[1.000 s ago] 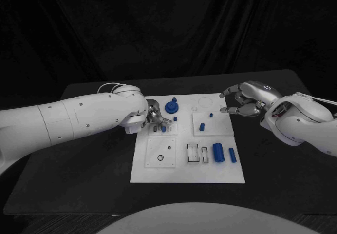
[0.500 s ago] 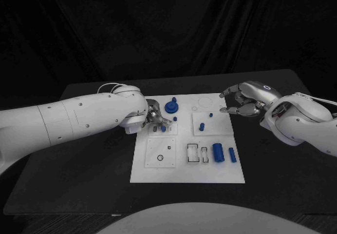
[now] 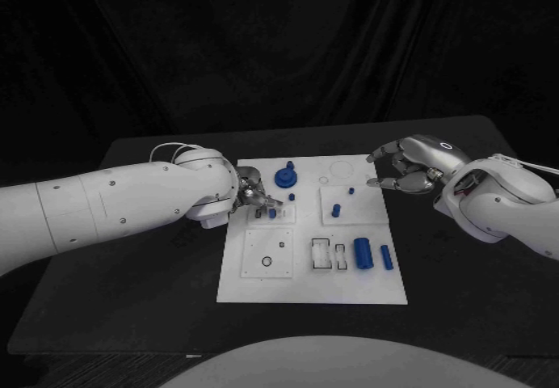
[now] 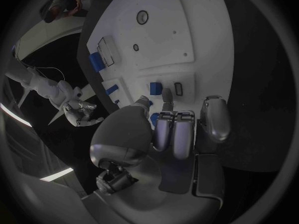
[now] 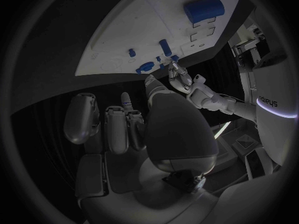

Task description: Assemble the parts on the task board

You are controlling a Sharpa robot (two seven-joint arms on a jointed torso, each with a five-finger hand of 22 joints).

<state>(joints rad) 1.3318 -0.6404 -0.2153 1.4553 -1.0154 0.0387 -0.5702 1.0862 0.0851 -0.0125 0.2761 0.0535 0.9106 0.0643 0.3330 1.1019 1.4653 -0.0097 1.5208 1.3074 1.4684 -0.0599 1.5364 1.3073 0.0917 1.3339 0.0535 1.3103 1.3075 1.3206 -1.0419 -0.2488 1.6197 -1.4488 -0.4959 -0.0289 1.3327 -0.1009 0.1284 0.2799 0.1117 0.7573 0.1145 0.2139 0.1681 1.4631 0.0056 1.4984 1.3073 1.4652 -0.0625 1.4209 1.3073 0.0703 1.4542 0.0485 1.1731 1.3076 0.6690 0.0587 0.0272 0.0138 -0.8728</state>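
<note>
Left hand (image 3: 254, 198) at the board's (image 3: 313, 283) 10 o'clock has its fingertips just behind a small blue part (image 3: 271, 213) that sits in its plate; right hand (image 3: 404, 166) hovers with thumb and forefinger stretched out, empty, at 2 o'clock.

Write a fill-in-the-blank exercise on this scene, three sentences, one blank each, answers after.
1. The task board is coloured ____.
2. The hand working at a small blue part near the board's left edge is the robot's ____ hand.
3. The right hand hovers by the board's far right corner, holding ____.

Missing words: white; left; nothing
</note>
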